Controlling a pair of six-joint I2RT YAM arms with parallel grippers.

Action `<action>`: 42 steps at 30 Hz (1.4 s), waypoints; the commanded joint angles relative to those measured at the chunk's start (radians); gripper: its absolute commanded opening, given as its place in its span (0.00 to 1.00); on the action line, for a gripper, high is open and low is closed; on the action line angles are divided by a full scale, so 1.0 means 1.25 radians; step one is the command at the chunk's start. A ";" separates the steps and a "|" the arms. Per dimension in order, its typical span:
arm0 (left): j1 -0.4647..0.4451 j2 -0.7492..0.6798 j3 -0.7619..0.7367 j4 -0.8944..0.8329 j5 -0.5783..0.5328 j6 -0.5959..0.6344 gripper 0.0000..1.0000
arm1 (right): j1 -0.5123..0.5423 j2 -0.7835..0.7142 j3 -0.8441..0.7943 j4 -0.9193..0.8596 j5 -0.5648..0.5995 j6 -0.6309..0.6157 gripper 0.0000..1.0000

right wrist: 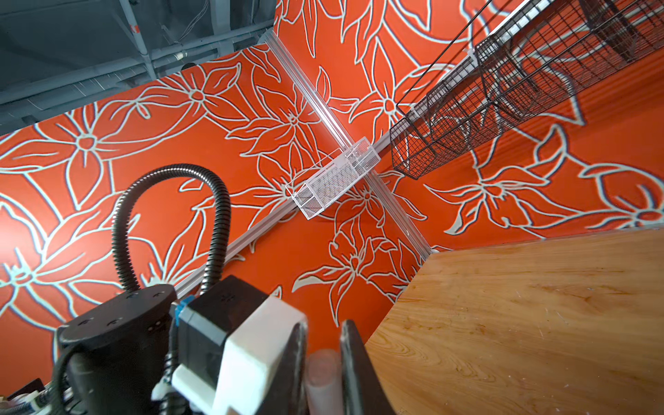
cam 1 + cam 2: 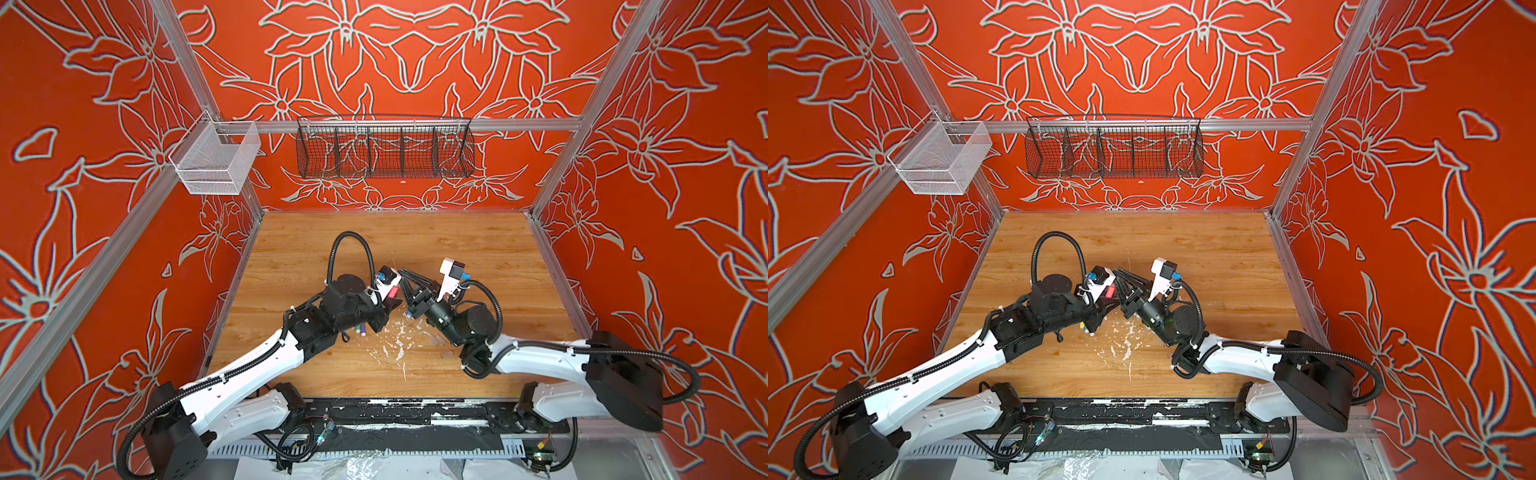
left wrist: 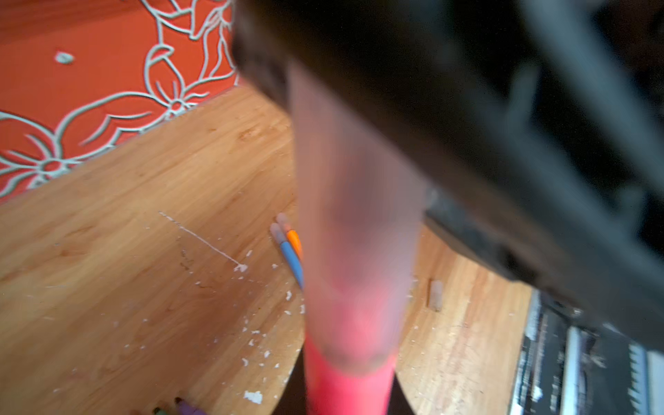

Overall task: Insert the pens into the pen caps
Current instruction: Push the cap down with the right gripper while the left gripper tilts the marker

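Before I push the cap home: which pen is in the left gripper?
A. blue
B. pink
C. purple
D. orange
B: the pink pen sticks out close under the left wrist camera, while the blue pen and orange pen lie on the table.

Both arms come in from the near side and meet near the middle in both top views. The left arm (image 2: 249, 365) stretches forward and to the right, white forearm low and black wrist bent, so that the left hand (image 2: 390, 298) turns toward its partner with its jaws clamped tight. The right arm (image 2: 540, 361) folds at the elbow and comes leftward. The right hand (image 2: 405, 275) points left and away, tilted upward, its tips just beside the left hand. In the right wrist view its 2 fingers (image 1: 354, 370) stand close together with a narrow gap between them. A black cable loop (image 2: 353, 249) arches above the left wrist.
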State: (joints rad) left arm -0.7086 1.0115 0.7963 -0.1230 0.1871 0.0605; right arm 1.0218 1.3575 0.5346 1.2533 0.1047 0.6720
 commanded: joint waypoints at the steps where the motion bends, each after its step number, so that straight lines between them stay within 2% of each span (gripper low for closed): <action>1: 0.055 -0.065 0.119 0.379 0.022 -0.093 0.00 | 0.089 0.039 -0.083 -0.259 -0.234 0.028 0.00; 9: 0.119 -0.086 0.117 0.388 0.081 -0.168 0.00 | 0.099 0.028 -0.107 -0.270 -0.231 0.020 0.00; 15: 0.131 -0.079 0.116 0.403 0.029 -0.153 0.00 | 0.135 0.027 -0.101 -0.292 -0.220 0.006 0.00; 18: 0.131 -0.084 0.083 0.447 -0.011 -0.129 0.00 | 0.147 0.027 -0.108 -0.299 -0.202 0.011 0.00; 21: 0.131 -0.085 0.051 0.494 -0.031 -0.117 0.00 | 0.151 0.032 -0.101 -0.289 -0.223 0.020 0.00; 25: 0.131 -0.076 0.013 0.579 -0.058 -0.105 0.00 | 0.155 0.073 -0.099 -0.249 -0.221 0.055 0.00; 29: 0.132 -0.063 0.016 0.613 -0.068 -0.096 0.00 | 0.157 0.118 -0.140 -0.142 -0.199 0.086 0.00; 34: 0.164 -0.085 -0.001 0.631 0.003 -0.134 0.00 | 0.166 0.141 -0.155 -0.088 -0.181 0.084 0.00; 37: 0.167 -0.119 -0.026 0.617 0.039 -0.139 0.00 | 0.165 0.114 -0.140 -0.129 -0.180 0.073 0.00; 40: 0.165 -0.158 -0.047 0.538 0.050 -0.138 0.00 | 0.163 0.040 -0.099 -0.279 -0.134 0.030 0.00; 41: 0.164 -0.172 -0.070 0.524 0.049 -0.139 0.00 | 0.161 0.004 -0.085 -0.337 -0.102 0.009 0.10; 42: 0.164 -0.186 -0.092 0.505 0.044 -0.141 0.00 | 0.158 -0.030 -0.072 -0.381 -0.079 -0.010 0.25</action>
State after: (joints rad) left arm -0.5938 0.8680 0.6094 0.0074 0.4519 0.0090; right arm 1.1194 1.3525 0.4988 1.2514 0.1799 0.7025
